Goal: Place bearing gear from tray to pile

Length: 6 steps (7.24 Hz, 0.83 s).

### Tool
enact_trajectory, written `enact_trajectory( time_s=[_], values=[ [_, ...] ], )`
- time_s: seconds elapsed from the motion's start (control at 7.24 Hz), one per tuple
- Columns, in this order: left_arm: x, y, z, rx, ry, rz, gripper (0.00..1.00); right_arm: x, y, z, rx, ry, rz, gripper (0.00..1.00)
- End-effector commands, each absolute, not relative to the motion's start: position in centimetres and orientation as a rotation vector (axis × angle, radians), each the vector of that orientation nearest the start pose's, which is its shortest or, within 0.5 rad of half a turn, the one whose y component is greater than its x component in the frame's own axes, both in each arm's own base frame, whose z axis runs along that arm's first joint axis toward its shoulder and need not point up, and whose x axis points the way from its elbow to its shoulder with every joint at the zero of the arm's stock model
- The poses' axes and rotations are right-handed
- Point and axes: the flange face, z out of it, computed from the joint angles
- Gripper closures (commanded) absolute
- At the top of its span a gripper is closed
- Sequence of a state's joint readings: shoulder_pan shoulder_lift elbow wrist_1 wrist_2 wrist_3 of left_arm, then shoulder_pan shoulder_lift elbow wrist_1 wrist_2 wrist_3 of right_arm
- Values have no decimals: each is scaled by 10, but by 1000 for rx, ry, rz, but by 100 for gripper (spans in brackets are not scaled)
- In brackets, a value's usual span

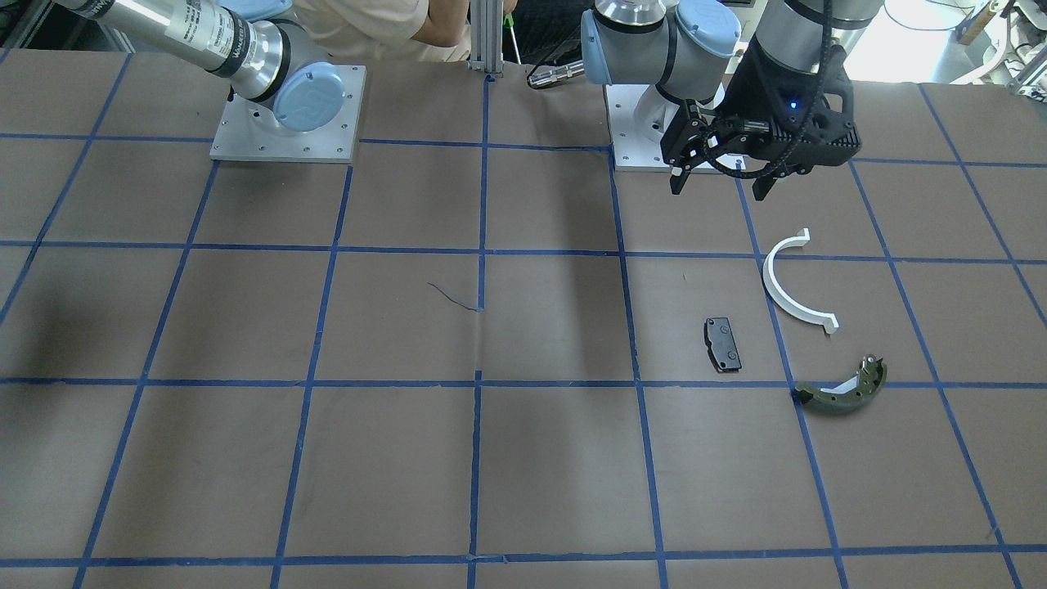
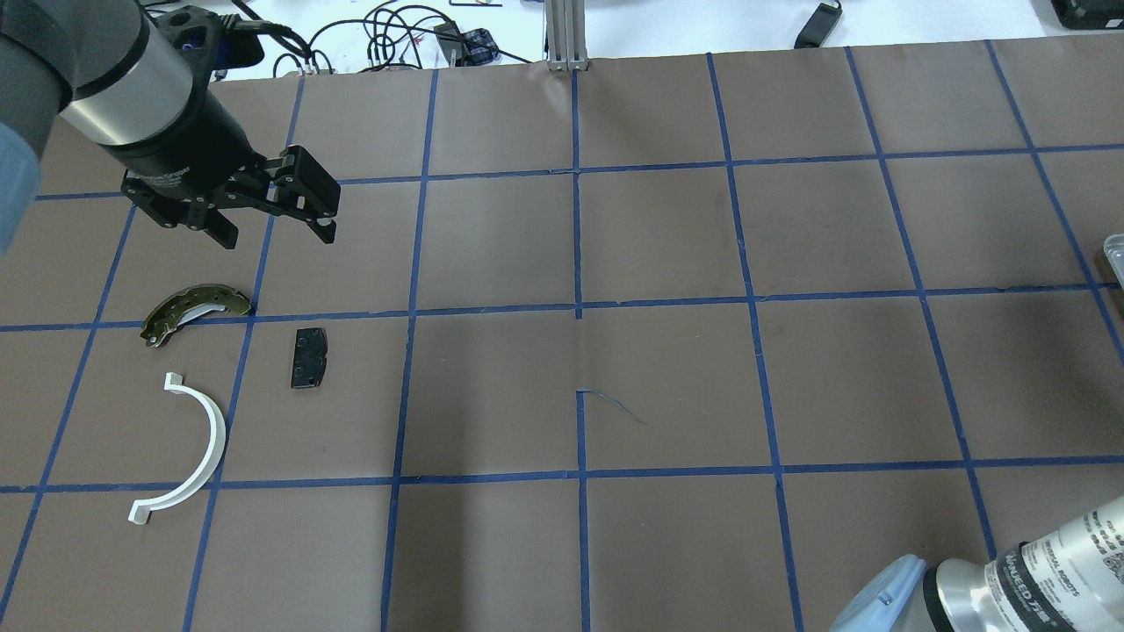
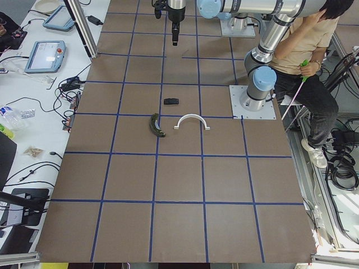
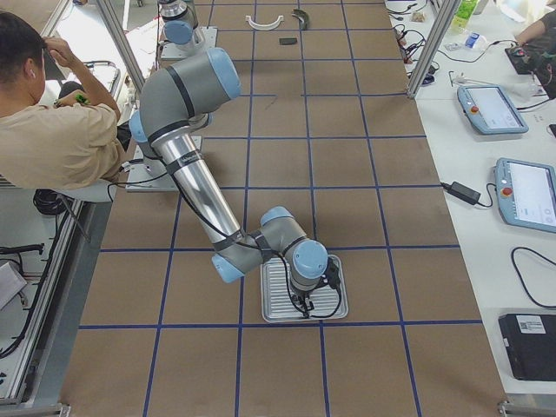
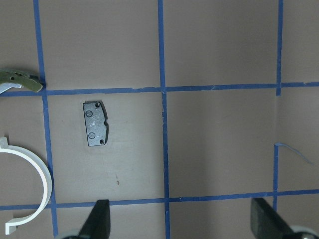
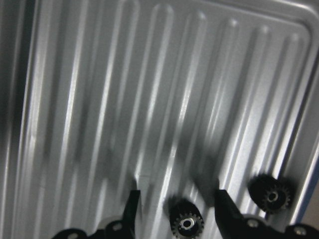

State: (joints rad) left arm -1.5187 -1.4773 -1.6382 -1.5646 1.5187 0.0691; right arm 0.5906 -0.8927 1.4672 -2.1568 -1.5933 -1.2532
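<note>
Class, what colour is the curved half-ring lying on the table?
The half-ring is white. It shows best in the overhead view.

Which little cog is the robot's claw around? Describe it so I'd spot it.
Find the ribbed silver tray under the right gripper. The gear, small, black and toothed, lies between the open fingers; a second gear just like it lies apart, beside the tray's rim.

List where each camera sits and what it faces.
Front: across the table, facing the robot; both arms, left hand.
Overhead: behind robot, looking down; left hand, pad.
Left side: table's left end; left arm.
Right side: right end; right arm over tray.
Left wrist: down at pad; fingers.
Right wrist: into tray; right hand around gear.
Shared: front, overhead, left wrist show pad.
</note>
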Motion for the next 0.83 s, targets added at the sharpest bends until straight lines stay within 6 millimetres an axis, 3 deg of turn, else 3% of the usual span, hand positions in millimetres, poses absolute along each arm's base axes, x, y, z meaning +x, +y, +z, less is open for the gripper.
enact_trajectory(
  time_s=[0.0,0.14,0.41,0.55,0.69],
  values=[
    [-115,-462,500,28,3193,-57,0,-506,-497,182,-430,3133,24,81],
    [-115,-462,500,28,3194,-57,0,-506,-497,182,-430,3130,26,100],
    [-115,-462,500,28,3194,-57,0,-508,-493,187,-436,3142,86,100],
    [-115,-462,500,28,3194,-57,0,-502,-491,204,-435,3129,96,100],
    [-115,-462,500,28,3194,-57,0,-484,-489,240,-447,3103,108,100]
  ],
)
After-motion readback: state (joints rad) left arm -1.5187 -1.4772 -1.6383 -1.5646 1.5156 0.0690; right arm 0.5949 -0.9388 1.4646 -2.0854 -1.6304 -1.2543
